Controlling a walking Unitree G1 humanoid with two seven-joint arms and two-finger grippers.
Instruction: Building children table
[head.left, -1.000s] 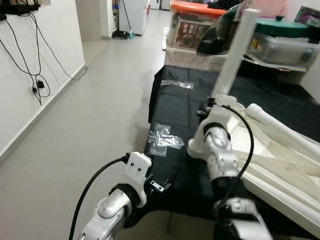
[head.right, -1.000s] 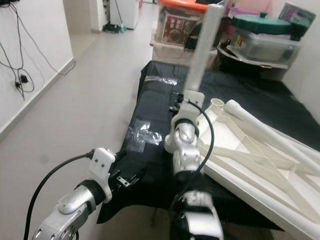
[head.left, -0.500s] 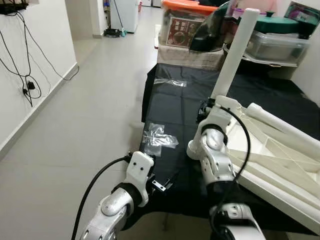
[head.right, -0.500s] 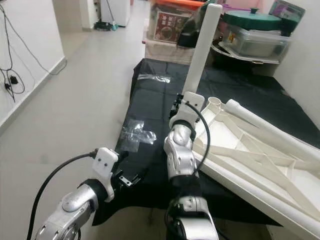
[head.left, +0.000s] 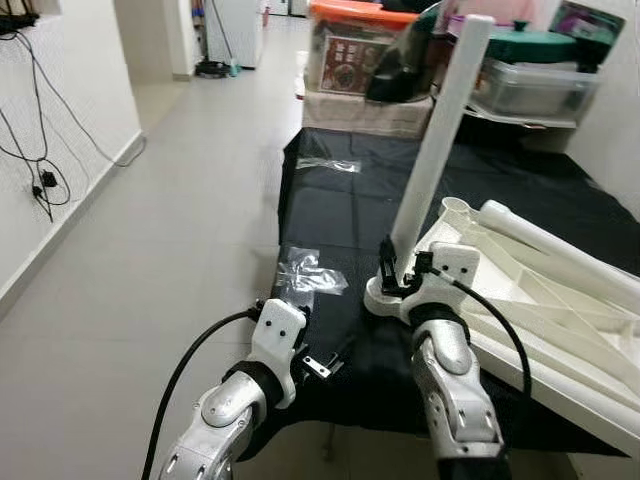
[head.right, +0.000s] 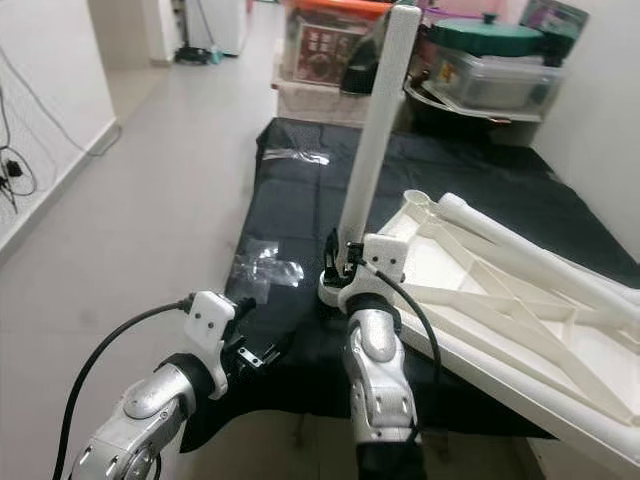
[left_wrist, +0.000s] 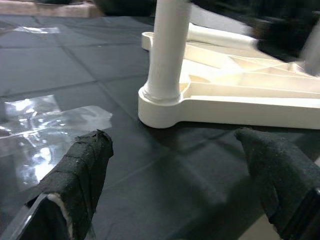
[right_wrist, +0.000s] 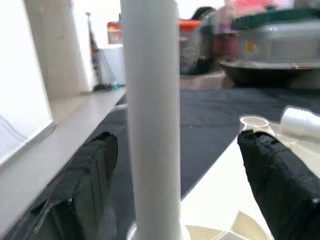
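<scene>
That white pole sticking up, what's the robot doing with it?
It is putting together a small white table. The tabletop lies upside down on a black-covered surface, and one leg stands upright in its corner socket. The right gripper is at the leg's base, fingers open on either side of it. The left gripper hangs open near the front edge, holding nothing.

A black cloth (head.left: 340, 205) covers the worktop, with crumpled clear plastic (head.left: 312, 272) on it. Storage boxes (head.left: 360, 55) stand behind; cables (head.left: 35, 150) hang on the wall.
</scene>
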